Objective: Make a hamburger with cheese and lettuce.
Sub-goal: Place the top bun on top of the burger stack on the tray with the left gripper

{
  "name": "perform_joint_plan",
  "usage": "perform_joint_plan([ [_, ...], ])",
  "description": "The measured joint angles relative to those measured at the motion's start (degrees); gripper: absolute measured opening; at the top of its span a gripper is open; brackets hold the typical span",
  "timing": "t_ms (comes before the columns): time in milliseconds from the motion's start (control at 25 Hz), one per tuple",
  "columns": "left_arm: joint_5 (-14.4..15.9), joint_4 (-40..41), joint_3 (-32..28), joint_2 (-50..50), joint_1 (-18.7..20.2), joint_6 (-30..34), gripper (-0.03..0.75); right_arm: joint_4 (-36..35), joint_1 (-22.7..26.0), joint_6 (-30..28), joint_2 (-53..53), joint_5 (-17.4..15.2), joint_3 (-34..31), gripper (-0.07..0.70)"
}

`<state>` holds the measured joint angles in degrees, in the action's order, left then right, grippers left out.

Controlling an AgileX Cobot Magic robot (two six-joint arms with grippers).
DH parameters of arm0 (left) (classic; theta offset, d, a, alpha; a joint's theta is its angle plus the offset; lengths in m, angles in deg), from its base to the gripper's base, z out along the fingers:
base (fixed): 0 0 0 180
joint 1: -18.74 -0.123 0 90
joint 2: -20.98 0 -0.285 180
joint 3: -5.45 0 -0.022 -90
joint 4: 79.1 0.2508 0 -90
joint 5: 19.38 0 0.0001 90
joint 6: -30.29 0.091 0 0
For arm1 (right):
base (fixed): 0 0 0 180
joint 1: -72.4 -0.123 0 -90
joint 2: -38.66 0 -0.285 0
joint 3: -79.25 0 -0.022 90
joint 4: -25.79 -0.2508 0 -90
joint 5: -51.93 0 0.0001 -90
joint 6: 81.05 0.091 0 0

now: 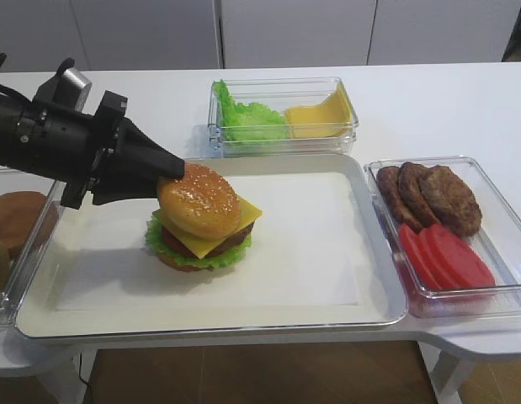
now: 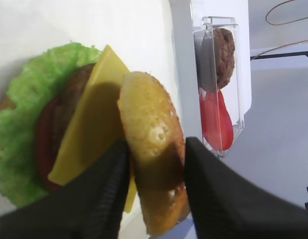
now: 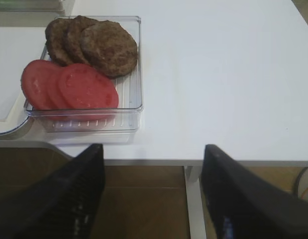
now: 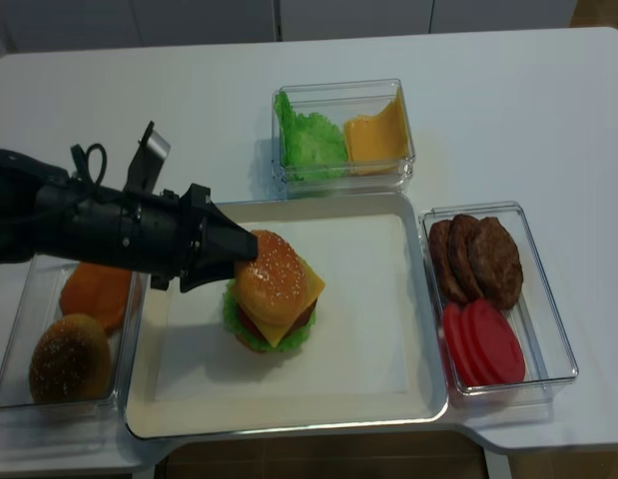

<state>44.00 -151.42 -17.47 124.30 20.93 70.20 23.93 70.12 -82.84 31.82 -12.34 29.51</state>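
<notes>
Since the sesame bun top (image 2: 153,164) sits tilted on the cheese (image 1: 211,242), my left gripper (image 2: 154,191) pinches its edge to seat it on the hamburger (image 1: 201,225) mid-tray (image 1: 327,311).

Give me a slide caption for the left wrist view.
Left gripper holds the sesame bun top tilted against the cheese on the hamburger.

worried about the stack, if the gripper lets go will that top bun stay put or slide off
The sesame bun sits tilted on the cheese, so it may well slide. Its domed shape could roll. The left gripper holds it without denting it, so it is probably stiff.
</notes>
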Motion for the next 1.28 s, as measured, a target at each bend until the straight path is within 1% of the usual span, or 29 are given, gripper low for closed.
perform_joint_plan([
  [200, -0.6, 0.0, 0.0, 0.0, 0.0, -0.1, 0.274, 0.0, 0.0, 0.0, 0.0, 0.0, 0.0, 0.465],
  [360, -1.9, 0.0, 0.0, 0.0, 0.0, -0.3, 0.275, 0.0, 0.0, 0.0, 0.0, 0.0, 0.0, 0.465],
  [640, -3.4, 0.0, 0.0, 0.0, 0.0, -1.6, 0.276, 0.0, 0.0, 0.0, 0.0, 0.0, 0.0, 0.465],
  [800, -3.4, 0.1, 0.0, 0.1, 0.0, -1.6, 0.276, 0.0, 0.0, 0.0, 0.0, 0.0, 0.0, 0.465],
  [880, -3.5, 0.1, 0.0, 0.1, 0.4, -1.6, 0.276, 0.0, 0.0, 0.0, 0.0, 0.0, 0.0, 0.465],
  [1080, -5.2, 0.1, 0.0, 0.1, 2.2, -1.7, 0.276, 0.0, 0.0, 0.0, 0.0, 0.0, 0.0, 0.465],
  [1280, -5.9, 0.0, 0.0, 0.1, 2.4, -1.8, 0.279, 0.1, 0.0, 0.1, 0.0, 0.0, 0.0, 0.465],
])
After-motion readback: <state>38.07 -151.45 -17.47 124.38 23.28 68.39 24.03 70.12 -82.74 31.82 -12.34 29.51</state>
